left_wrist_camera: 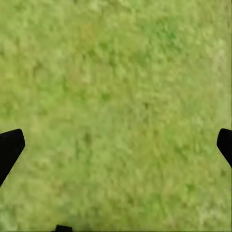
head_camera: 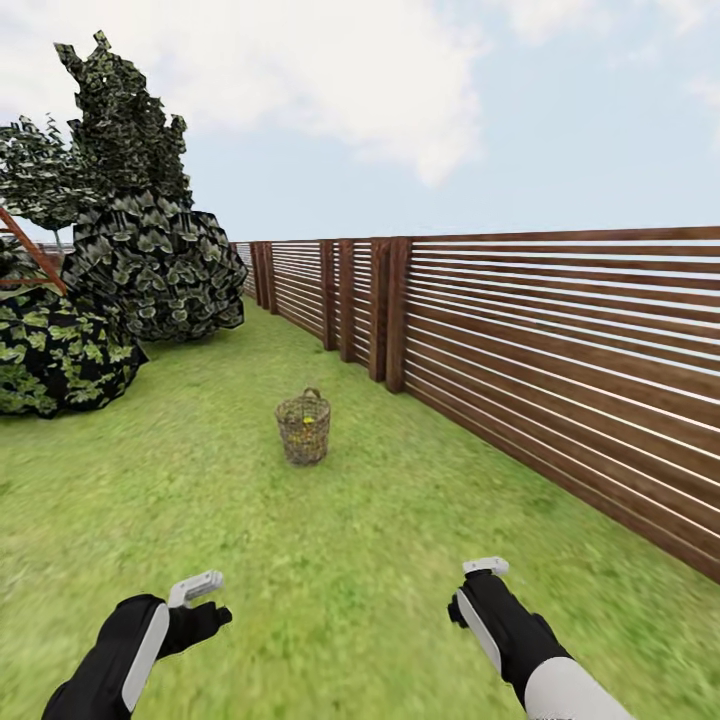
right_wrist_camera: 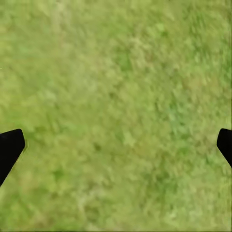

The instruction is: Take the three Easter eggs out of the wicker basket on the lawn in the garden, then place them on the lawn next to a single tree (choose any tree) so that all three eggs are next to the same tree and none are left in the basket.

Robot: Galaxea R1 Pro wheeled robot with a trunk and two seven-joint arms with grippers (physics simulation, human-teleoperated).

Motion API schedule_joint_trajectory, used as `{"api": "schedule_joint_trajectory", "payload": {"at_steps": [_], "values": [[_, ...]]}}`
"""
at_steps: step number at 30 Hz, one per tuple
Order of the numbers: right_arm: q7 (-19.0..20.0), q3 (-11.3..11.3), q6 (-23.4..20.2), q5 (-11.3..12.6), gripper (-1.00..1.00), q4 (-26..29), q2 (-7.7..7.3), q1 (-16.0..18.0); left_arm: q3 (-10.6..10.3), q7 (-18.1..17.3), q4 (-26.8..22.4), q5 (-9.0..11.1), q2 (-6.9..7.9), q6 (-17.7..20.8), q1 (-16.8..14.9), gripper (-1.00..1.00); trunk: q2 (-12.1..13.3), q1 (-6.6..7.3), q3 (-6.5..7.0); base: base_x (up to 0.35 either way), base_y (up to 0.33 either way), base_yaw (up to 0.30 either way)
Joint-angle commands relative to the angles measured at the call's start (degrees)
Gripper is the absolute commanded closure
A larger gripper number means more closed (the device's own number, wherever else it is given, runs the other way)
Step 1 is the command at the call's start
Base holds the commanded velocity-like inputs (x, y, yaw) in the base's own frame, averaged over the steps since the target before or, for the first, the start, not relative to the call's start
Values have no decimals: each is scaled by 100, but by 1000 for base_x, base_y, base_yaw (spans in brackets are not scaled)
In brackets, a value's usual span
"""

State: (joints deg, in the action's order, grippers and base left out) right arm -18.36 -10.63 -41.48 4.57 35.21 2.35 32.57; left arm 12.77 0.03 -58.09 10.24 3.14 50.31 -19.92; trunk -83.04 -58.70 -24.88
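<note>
A: We see the basket (head_camera: 303, 428) standing upright on the lawn (head_camera: 330, 560), far ahead of us and about mid-scene, a little left of the fence (head_camera: 560, 370).

B: Agreed. Through the open weave we catch a spot of yellow, an egg (head_camera: 308, 422) inside, though we cannot count how many lie in there.

A: Our left gripper (head_camera: 205, 597) hangs low at the near left, over bare grass and well apart from the basket. In the left wrist view its fingertips (left_wrist_camera: 10, 147) sit at opposite edges with grass between them, so we call it spread and holding nothing.

B: The same for the right gripper (head_camera: 480, 585) at the near right. Its fingertips (right_wrist_camera: 10, 147) stand wide apart in the right wrist view, nothing between them but lawn.

A: On the far left we see dark leafy bushes (head_camera: 150, 270), one rising to a taller leafy mass, and a further bush nearer to us at the left edge.

B: The fence runs along the right side from near to far, brown horizontal slats on posts, and turns in steps behind the basket. Above it we see pale sky with cloud.
</note>
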Motion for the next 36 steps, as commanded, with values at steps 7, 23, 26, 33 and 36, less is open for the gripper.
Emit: {"api": "schedule_joint_trajectory", "payload": {"at_steps": [7, 23, 26, 33, 36], "values": [[1476, 450, -128, -67, -100, 10, -385, 4, 8, 18, 19, 13, 29, 23, -4, -100, -3, -3, -7, 322, 90, 2], [1080, 478, -147, -172, -100, 8, -399, 4, -3, 3, 20, 18, 12, 30, -4, -100, -3, -3, -7, 331, 4, 0], [1080, 461, -145, -185, -100, 5, -388, 4, 2, -2, 18, 21, 18, 31, -4, -100, -3, -3, -7, 332, 81, 0], [1080, 457, -143, -186, -100, 4, -385, 4, 6, -3, -5, 22, 19, 31, -4, -100, -3, -3, -7, 321, 163, 99], [1080, 456, -142, -185, -100, 4, -384, 4, 11, -10, -22, 23, 28, 31, -4, -100, -3, -3, -7, 317, 184, 194]]}}
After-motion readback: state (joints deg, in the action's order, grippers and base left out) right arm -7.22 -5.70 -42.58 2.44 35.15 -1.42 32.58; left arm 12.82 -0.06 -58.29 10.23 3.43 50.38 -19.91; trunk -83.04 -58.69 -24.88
